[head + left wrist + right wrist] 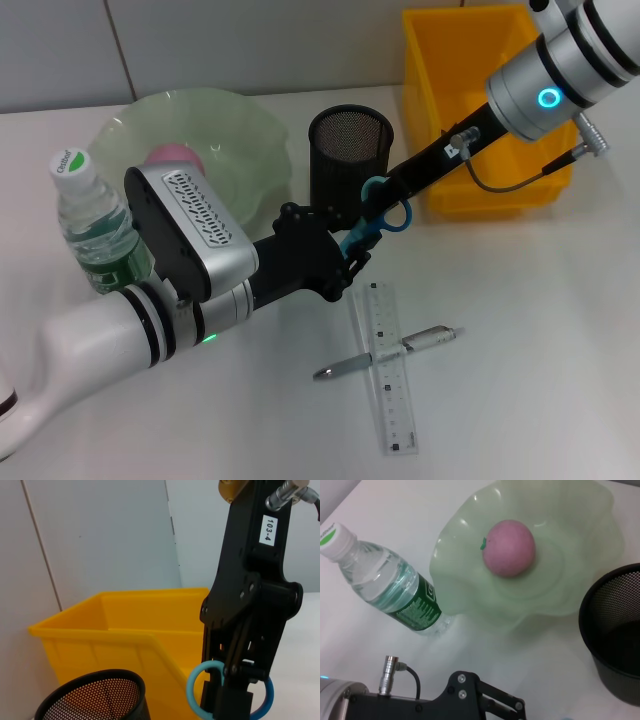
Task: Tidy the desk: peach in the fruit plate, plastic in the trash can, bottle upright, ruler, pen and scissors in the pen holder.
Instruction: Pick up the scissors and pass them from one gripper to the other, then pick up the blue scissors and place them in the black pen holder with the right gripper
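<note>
The blue-handled scissors [396, 217] hang in the air just right of the black mesh pen holder [350, 150]. My right gripper [385, 197] is shut on their handles, which also shows in the left wrist view [230, 700] with the blue rings [190, 692]. My left gripper [345, 263] is shut on the scissors' lower end. A clear ruler [388, 375] lies on the table with a silver pen [437, 337] across it. The pink peach [175, 155] sits in the green fruit plate [250, 130]. The water bottle [95, 225] stands upright.
A yellow bin [440, 100] stands at the back right, behind the pen holder [95, 695]. The right wrist view shows the peach [510, 547], plate [570, 595], bottle [395, 590] and pen holder rim [615, 630]. Plastic is visible.
</note>
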`<state>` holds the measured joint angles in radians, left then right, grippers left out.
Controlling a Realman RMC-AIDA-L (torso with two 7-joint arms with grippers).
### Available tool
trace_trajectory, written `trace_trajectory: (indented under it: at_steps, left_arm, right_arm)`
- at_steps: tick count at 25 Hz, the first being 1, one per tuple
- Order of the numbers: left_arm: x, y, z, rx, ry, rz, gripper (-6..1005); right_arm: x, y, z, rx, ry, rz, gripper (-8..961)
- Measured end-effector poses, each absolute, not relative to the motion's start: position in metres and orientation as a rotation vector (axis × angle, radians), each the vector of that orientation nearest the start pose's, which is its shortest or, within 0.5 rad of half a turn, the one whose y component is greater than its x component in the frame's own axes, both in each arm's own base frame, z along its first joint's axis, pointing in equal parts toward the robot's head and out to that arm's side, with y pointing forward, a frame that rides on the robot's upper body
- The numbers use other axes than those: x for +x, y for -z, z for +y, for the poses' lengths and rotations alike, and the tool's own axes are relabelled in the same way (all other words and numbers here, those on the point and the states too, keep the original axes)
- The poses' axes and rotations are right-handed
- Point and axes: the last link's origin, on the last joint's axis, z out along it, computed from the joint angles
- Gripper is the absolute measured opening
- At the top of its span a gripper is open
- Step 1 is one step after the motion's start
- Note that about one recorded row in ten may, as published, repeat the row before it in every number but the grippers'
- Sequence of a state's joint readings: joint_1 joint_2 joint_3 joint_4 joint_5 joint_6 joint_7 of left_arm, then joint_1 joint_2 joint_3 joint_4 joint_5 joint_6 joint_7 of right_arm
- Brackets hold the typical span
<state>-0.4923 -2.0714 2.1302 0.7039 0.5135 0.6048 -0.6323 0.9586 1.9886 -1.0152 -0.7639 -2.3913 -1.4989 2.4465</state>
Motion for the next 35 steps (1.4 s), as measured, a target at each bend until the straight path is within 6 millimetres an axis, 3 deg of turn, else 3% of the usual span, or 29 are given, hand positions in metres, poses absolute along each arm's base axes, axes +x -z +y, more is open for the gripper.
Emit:
trace_trajectory:
  at_steps: [11,17,22,34,35]
  left_arm:
    - [-0.1854,0.1345,0.3316,-2.549,0.549,-0.118,330]
    - [-0.1858,0.1339,0.3319,-2.548,0.548,-0.117,332]
    - [-0.1866,0.1330,0.3315,-2.544,0.552,-0.126,334]
    - [-0.1842,0.1314,0.3318,-2.544,0.576,-0.148,338]
    - [-0.1845,0.1314,0.3316,-2.544,0.575,-0.147,372]
  right_arm:
    - [0.1504,-0.0016,0.4176,-2.709,0.113,1.236,182]
    - [0.1499,0.0001,0.4180,-2.706,0.106,1.233,169]
    - [0.1509,0.0006,0.4176,-2.703,0.103,1.236,90]
    - [0.1512,0.0002,0.4163,-2.709,0.108,1.239,88]
    - [0.1513,0.0001,0.4163,-2.709,0.108,1.239,88]
